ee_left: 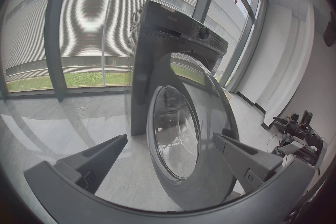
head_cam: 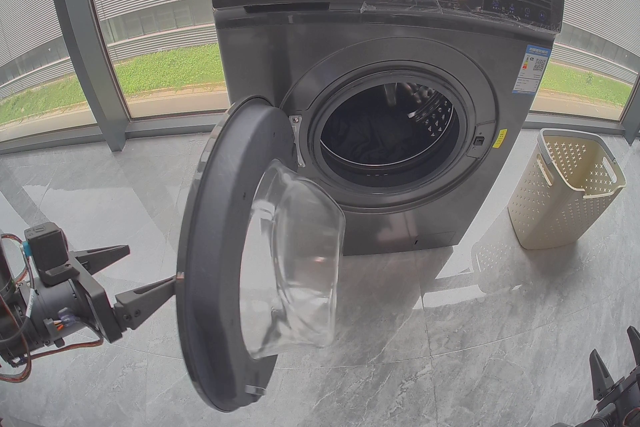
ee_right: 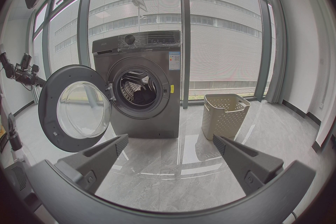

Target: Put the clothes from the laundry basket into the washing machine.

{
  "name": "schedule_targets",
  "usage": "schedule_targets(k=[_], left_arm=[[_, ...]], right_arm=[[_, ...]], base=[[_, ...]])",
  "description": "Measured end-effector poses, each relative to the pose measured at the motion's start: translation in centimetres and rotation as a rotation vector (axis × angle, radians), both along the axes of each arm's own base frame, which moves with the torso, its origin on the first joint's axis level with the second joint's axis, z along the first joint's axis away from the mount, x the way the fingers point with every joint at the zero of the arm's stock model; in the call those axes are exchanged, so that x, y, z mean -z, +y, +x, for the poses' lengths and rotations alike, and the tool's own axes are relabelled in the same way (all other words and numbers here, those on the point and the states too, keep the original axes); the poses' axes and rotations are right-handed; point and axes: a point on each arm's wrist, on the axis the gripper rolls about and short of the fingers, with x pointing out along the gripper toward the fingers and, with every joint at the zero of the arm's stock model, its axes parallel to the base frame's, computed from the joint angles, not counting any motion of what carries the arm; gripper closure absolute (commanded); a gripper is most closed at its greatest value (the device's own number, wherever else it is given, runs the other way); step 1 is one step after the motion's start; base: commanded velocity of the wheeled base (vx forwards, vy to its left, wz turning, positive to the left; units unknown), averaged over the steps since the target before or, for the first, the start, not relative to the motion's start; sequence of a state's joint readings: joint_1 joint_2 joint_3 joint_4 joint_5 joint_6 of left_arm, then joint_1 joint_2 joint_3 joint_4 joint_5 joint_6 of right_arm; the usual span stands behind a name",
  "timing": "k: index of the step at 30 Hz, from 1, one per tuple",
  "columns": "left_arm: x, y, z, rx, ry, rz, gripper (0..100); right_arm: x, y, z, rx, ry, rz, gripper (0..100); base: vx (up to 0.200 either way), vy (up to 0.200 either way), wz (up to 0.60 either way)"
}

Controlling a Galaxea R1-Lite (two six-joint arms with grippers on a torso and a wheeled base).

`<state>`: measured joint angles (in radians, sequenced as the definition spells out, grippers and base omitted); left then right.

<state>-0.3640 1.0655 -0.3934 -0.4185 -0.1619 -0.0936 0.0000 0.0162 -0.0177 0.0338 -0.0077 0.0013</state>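
since the dark clothes (head_cam: 373,138) already lie inside the drum (head_cam: 437,108) of the washing machine (head_cam: 280,55) and the laundry basket (head_cam: 553,215) looks empty from what shows of its inside, i'd read the step in hand as shutting the door (head_cam: 213,228), not another pick.

state:
- the door is swung wide open on its left hinge, glass bowl facing the right side
- left gripper (head_cam: 151,266) is spread wide with nothing in it, at the door's outer rim, on the side away from the hinge. the lower finger (head_cam: 143,301) looks to be touching the rim, but i can't confirm contact
- right gripper (ee_right: 170,137) is low and well apart from the machine, also wide apart and empty
- the basket stands on the floor (head_cam: 400,341) just beside the machine's right side

how to do it well:
- push on the rim far from the hinge, not on the glass
- follow the door's arc, since a straight push would slide the finger off the curved edge
- check for fabric hanging over the drum lip before closing. none shows from the head view
- finish with a firm press near the latch side
- keep the right arm parked and out of the swing path
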Motion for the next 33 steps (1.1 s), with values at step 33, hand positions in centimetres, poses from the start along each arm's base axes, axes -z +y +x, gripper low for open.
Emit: schedule_targets(k=[33], left_arm=[[2.1,-12.1,9.4,0.144,-0.052,-0.145,0]], right_arm=[[0.0,0.0,0.0,0.0,0.0,0.0,0]], base=[[0.0,0.0,0.0]])
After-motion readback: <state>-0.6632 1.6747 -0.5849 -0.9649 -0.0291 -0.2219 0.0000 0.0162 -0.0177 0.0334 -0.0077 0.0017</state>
